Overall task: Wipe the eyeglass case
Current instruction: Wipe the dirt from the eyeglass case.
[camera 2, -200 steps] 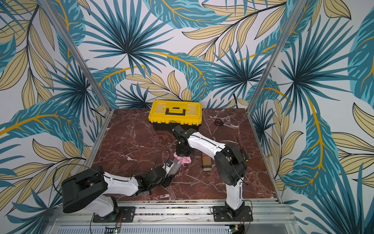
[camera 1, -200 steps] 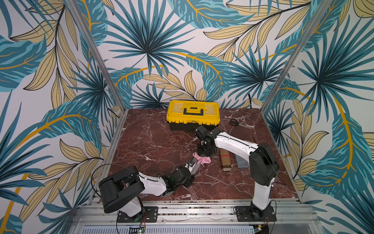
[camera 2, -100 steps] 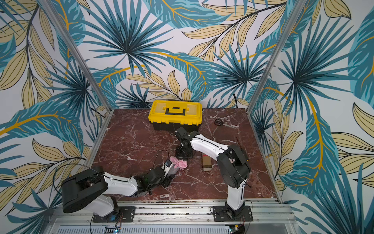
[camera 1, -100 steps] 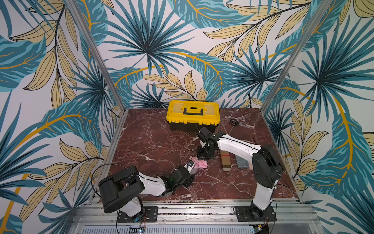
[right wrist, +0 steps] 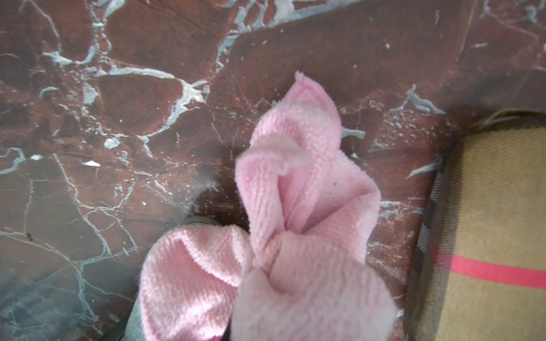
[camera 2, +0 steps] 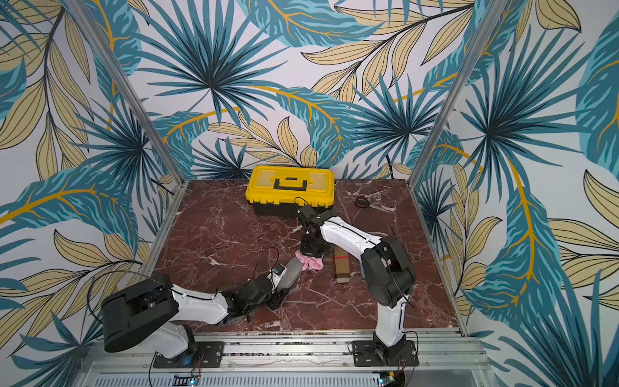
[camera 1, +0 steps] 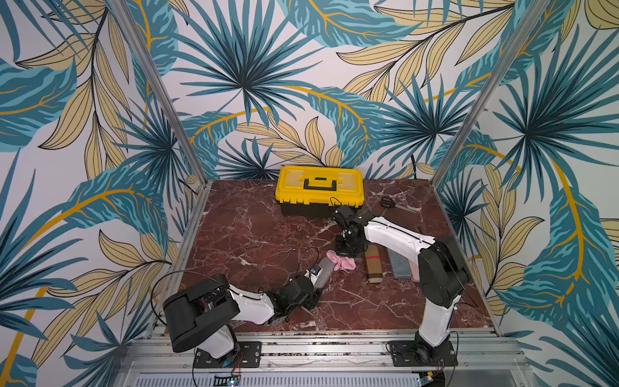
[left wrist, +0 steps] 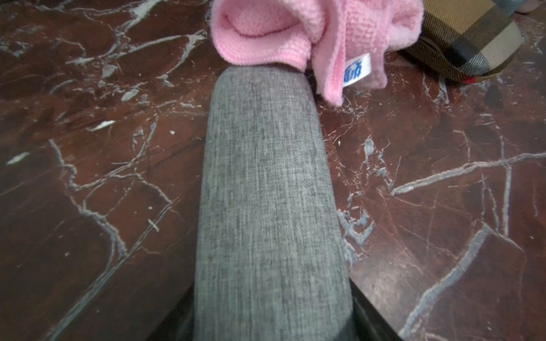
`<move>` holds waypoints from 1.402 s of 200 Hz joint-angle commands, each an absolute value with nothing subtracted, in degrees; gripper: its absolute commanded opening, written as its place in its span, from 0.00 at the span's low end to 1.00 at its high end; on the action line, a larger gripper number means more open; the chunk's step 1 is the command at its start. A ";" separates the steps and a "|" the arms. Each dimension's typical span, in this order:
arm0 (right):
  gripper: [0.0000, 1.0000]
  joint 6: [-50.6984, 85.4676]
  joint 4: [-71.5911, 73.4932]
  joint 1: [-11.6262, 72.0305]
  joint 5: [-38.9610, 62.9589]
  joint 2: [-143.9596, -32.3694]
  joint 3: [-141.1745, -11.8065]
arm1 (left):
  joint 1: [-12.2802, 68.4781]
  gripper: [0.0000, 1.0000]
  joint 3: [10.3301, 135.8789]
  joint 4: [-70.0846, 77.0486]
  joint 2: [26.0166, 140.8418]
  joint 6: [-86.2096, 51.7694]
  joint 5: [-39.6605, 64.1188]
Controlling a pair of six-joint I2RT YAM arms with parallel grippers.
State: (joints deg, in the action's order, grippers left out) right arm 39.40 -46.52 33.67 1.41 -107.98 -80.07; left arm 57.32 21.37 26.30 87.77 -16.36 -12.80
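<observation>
The grey fabric eyeglass case (camera 1: 324, 274) (camera 2: 291, 273) (left wrist: 270, 192) lies at a slant on the marble table (camera 1: 251, 234), and my left gripper (camera 1: 315, 286) (left wrist: 271, 330) is shut on its near end. A bunched pink cloth (camera 1: 341, 263) (camera 2: 311, 263) (left wrist: 295, 32) (right wrist: 295, 236) rests on the case's far end. My right gripper (camera 1: 348, 250) (camera 2: 313, 252) points down and is shut on the cloth, which hides its fingers in the right wrist view.
A tan plaid case (camera 1: 374, 264) (right wrist: 487, 236) lies just right of the cloth, with a blue-grey case (camera 1: 398, 264) and a pink one (camera 1: 415, 273) beyond it under the right arm. A yellow toolbox (camera 1: 320, 189) and scissors (camera 1: 390, 202) sit at the back.
The right gripper drew the pink cloth down along the grey case, then back up to its far end. The left gripper kept its hold and shifted only slightly.
</observation>
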 commanded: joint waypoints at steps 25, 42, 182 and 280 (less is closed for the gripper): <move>0.00 49.83 -37.87 40.44 10.23 -101.69 -69.10 | 57.11 0.32 22.00 25.05 89.77 -17.69 -11.37; 0.00 55.10 -31.84 42.72 14.32 -99.64 -66.45 | 57.12 0.32 23.00 24.07 90.46 -17.32 -10.76; 0.00 35.29 -53.35 38.77 -1.14 -108.79 -86.32 | 57.04 0.30 24.13 20.36 88.40 -17.04 -10.53; 0.00 32.11 -57.41 35.53 -4.56 -116.58 -91.46 | 56.95 0.29 23.55 17.75 85.23 -15.56 -11.03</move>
State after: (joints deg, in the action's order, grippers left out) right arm 37.34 -51.37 36.10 4.67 -112.77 -86.80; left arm 56.80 23.51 21.21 86.91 -15.77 -11.73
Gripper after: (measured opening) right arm 0.140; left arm 0.625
